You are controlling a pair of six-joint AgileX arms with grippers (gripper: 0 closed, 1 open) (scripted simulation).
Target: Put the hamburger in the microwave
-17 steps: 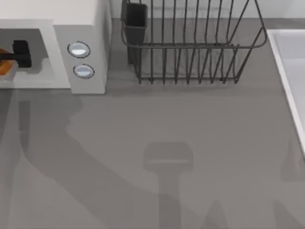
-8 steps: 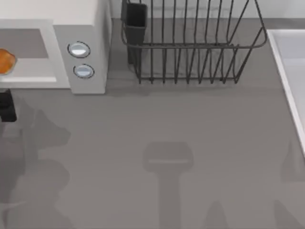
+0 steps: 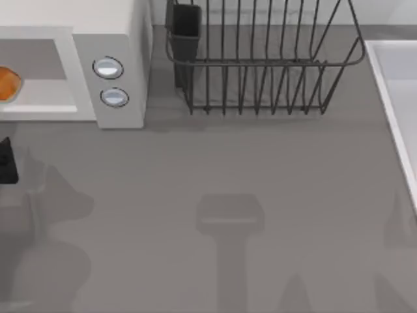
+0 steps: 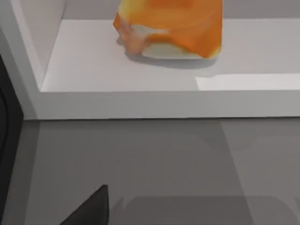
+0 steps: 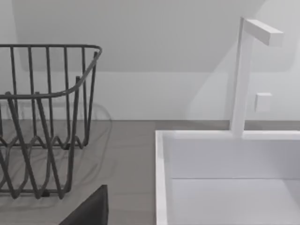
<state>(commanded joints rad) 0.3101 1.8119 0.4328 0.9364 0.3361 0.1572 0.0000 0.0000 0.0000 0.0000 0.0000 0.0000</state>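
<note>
The hamburger point(image 3: 6, 83), an orange-brown lump with white patches, lies on the floor of the microwave's cavity, at the top view's left edge. The left wrist view looks straight at the hamburger point(image 4: 173, 28) on the pale cavity floor. The white microwave point(image 3: 120, 32) stands at the back left with two round knobs on its panel. My left gripper point(image 3: 5, 160) sits in front of the microwave's opening, well apart from the hamburger and open, with one dark fingertip point(image 4: 91, 211) in its wrist view. One dark fingertip point(image 5: 91, 211) of my right gripper shows over the table by the rack, holding nothing.
A black wire dish rack point(image 3: 260, 62) stands at the back middle, right of the microwave, with a dark cup holder point(image 3: 186, 26) at its left end. A white sink basin point(image 3: 397, 98) with a white tap point(image 5: 243, 75) lies along the right edge.
My left gripper let go of the hamburger inside the microwave and drew back out of the cavity toward the table's front. The hamburger stays in the cavity.
</note>
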